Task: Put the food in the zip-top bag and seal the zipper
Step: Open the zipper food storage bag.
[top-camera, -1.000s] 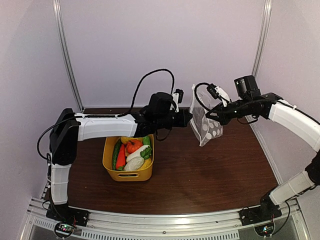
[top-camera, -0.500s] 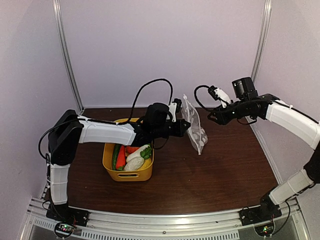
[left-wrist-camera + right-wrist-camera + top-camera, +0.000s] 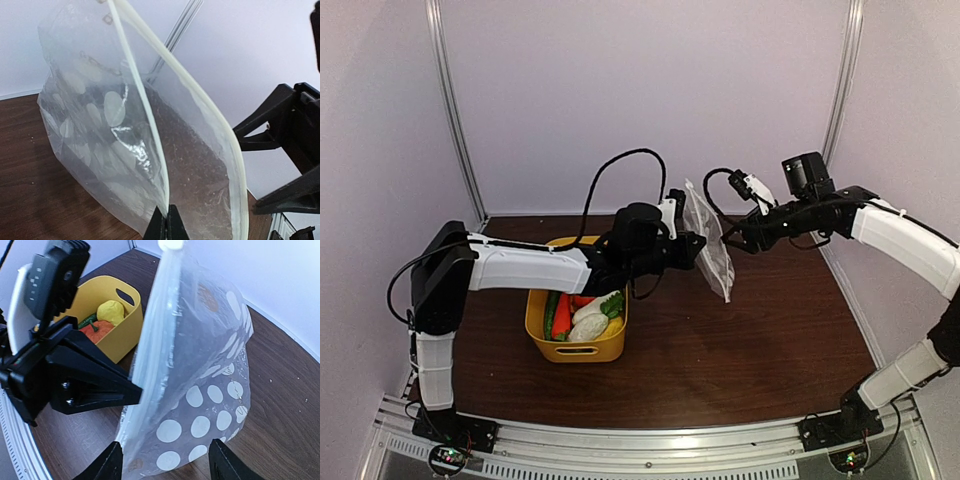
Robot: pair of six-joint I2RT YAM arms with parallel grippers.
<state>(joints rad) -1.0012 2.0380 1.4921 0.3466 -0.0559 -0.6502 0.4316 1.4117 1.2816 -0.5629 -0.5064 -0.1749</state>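
Bag (image 3: 713,245) hangs above the counter (image 3: 750,345), right of the tub (image 3: 575,350) of food (image 3: 585,312), its edge pinched in the closed left pincer (image 3: 166,225), the right pincer (image 3: 735,238) open just beside it.

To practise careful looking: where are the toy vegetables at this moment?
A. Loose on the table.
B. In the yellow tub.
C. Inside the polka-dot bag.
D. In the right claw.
B: the toy vegetables lie heaped in the yellow tub, while the clear polka-dot bag hangs in the air with nothing in it.
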